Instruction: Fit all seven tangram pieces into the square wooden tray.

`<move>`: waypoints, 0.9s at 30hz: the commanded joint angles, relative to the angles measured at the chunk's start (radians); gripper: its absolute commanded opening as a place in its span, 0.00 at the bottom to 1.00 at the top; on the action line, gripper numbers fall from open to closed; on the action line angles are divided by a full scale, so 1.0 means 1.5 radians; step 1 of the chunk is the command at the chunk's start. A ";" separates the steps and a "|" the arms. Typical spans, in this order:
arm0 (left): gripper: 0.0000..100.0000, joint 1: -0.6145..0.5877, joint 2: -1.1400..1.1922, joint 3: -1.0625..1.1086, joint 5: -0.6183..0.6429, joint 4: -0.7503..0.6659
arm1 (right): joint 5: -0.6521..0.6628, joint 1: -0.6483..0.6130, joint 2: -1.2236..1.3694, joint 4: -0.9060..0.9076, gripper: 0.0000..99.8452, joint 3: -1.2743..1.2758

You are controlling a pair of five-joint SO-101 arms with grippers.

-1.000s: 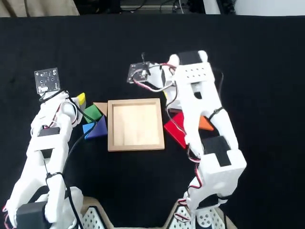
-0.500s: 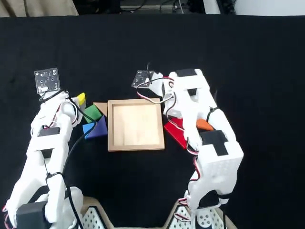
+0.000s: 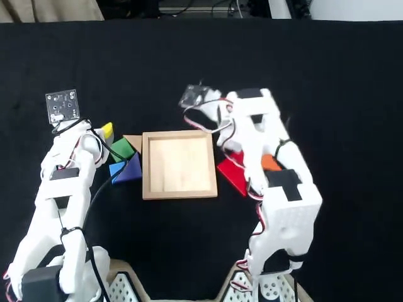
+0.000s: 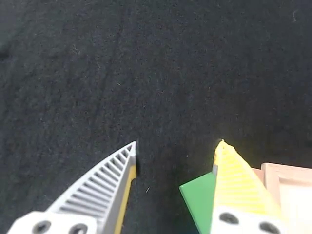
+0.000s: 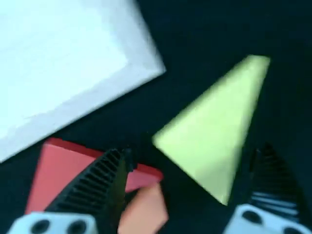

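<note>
The square wooden tray (image 3: 148, 165) lies empty in the middle of the black table. My right gripper (image 5: 195, 151) is open, its black fingers (image 5: 105, 178) straddling a yellow-green triangle (image 5: 214, 136) just off the tray's corner (image 5: 63, 63). A red piece (image 5: 56, 168) and an orange piece (image 5: 144, 209) lie close in front of it. In the high view the right arm (image 3: 258, 135) covers part of the red piece (image 3: 232, 173) and the orange piece (image 3: 271, 163). My left gripper (image 4: 178, 143) stands open over bare cloth beside a green piece (image 4: 195, 200).
Left of the tray, green (image 3: 121, 149), blue (image 3: 116, 168), purple (image 3: 132, 170) and tan (image 3: 133, 141) pieces cluster together under the left arm (image 3: 63, 182). Black cloth stretches free behind the tray and to the far right.
The right arm's wrist has swung a little to the right and drawn in over the pieces beside the tray's right edge. The left arm has kept still.
</note>
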 commanded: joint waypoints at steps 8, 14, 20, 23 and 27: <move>0.26 0.010 -0.003 -0.007 0.006 -0.012 | 0.019 0.000 0.051 -0.006 0.37 -0.073; 0.26 0.010 -0.003 -0.007 0.006 -0.012 | 0.019 0.023 0.111 -0.011 0.37 -0.120; 0.26 0.010 -0.003 -0.008 0.006 -0.012 | 0.020 0.043 0.164 -0.006 0.37 -0.178; 0.26 0.010 -0.003 -0.008 0.006 -0.012 | 0.031 0.040 0.180 -0.006 0.34 -0.189; 0.26 0.010 -0.003 -0.008 0.006 -0.012 | 0.063 0.039 0.192 -0.007 0.18 -0.190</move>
